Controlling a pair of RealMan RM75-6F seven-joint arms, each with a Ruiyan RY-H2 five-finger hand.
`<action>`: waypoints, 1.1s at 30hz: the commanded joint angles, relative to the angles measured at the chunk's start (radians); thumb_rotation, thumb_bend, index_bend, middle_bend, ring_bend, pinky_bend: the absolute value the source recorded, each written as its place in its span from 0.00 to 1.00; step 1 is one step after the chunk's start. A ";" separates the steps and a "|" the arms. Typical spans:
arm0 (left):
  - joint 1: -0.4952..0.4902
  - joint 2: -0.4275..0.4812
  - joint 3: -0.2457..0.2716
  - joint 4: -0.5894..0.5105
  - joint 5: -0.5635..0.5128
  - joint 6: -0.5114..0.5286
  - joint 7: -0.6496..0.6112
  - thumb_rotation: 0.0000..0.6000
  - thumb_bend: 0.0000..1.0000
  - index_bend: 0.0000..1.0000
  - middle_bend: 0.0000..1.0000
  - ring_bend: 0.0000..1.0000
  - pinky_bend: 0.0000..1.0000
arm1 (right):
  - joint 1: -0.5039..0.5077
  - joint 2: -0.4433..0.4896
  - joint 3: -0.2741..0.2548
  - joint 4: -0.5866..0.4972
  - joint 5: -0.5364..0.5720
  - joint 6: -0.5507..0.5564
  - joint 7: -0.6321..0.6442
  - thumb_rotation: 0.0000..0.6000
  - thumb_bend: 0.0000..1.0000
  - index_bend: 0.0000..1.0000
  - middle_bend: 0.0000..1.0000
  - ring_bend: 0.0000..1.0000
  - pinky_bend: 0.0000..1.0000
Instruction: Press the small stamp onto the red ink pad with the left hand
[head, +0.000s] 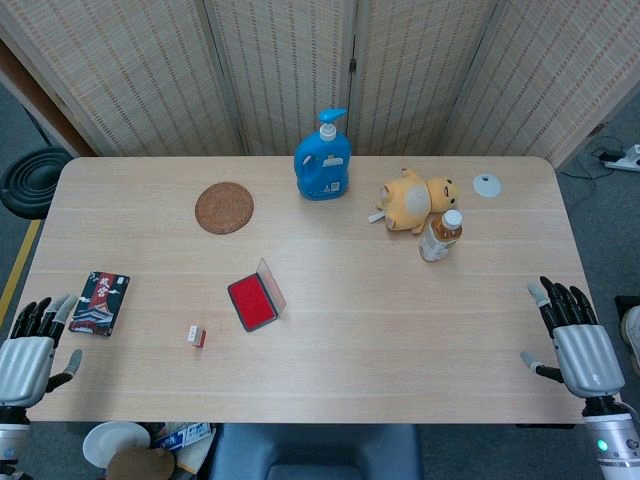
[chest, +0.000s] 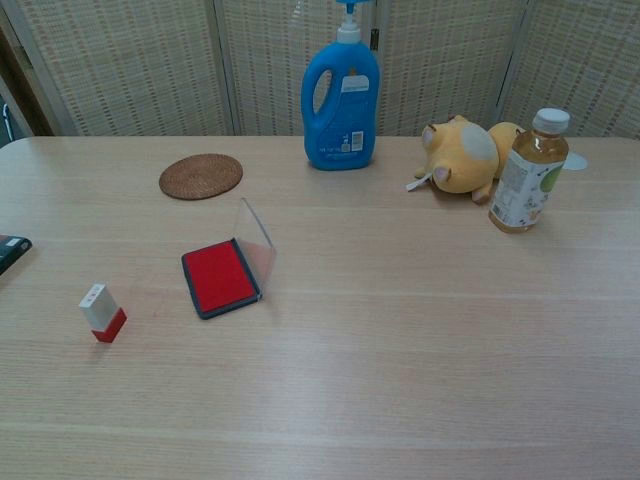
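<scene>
Task looked unstarted. The small stamp (head: 196, 336) stood untouched on the surface (head: 400, 320), just left of the red ink pad (head: 252, 302), whose clear lid (head: 271, 283) was already flipped up. Left robot hand (head: 30, 352) sat at the near-left edge, fingers spread, holding nothing, well apart from the stamp. Right robot hand (head: 575, 335) was likewise empty w/ fingers apart at the near-right edge. Left to do: reach, grasp stamp, carry it over the pad, press down.

wooden table (head: 330, 340), stamp (head: 196, 336), ink pad (head: 252, 302), bottles (head: 322, 157)
</scene>
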 joint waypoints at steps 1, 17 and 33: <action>-0.003 -0.001 0.001 -0.001 -0.001 -0.007 0.003 1.00 0.40 0.00 0.00 0.00 0.00 | -0.002 0.001 -0.001 -0.002 -0.003 0.005 -0.001 1.00 0.16 0.00 0.00 0.00 0.00; -0.074 0.037 0.017 -0.033 -0.001 -0.153 -0.090 1.00 0.40 0.00 0.00 0.00 0.00 | -0.001 0.018 0.006 -0.005 0.011 -0.002 0.035 1.00 0.16 0.00 0.00 0.00 0.00; -0.264 -0.054 -0.062 -0.268 -0.413 -0.339 0.427 1.00 0.40 0.01 0.00 0.00 0.00 | 0.090 0.064 0.037 0.089 0.006 -0.116 0.254 1.00 0.16 0.00 0.00 0.00 0.00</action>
